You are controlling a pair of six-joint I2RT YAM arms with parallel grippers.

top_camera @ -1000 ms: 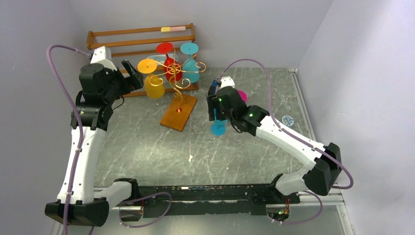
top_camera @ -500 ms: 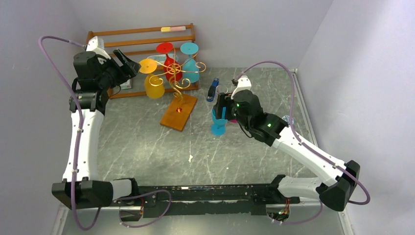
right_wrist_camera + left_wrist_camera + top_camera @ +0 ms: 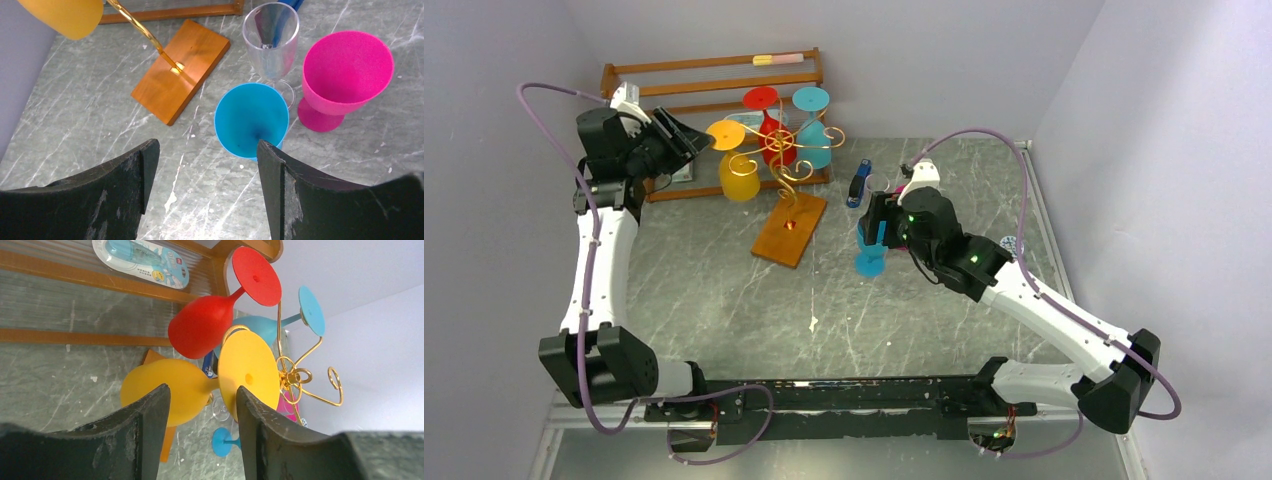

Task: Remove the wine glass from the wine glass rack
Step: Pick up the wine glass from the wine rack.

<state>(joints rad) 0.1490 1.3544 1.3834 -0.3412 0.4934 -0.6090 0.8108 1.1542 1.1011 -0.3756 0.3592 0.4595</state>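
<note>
The grey marbled worktop (image 3: pixel 724 300) carried a brown slatted shelf (image 3: pixel 714 68) along its 12 o'clock edge. Just in front of that stood the wine glass rack (image 3: pixel 790 228), its wooden base angled on the stone and its gold scrolls rising toward 12 o'clock. Three glasses hung upside down from the scrolls: the yellow wine glass (image 3: pixel 738 175) on the 9 o'clock side, a red glass (image 3: pixel 769 135) at 12 and a teal glass (image 3: pixel 814 140) toward 2. At the yellow foot's 9 o'clock sat the left claw (image 3: pixel 689 135), its fingers apart above and below the rim and not clamped on it. At 3 o'clock from the base, a blue glass (image 3: pixel 251 120), a pink glass (image 3: pixel 345 75) and a clear glass (image 3: pixel 270 40) stood upright close together. The right claw (image 3: pixel 206 145) hung over the blue one, spread wide and holding nothing.
</note>
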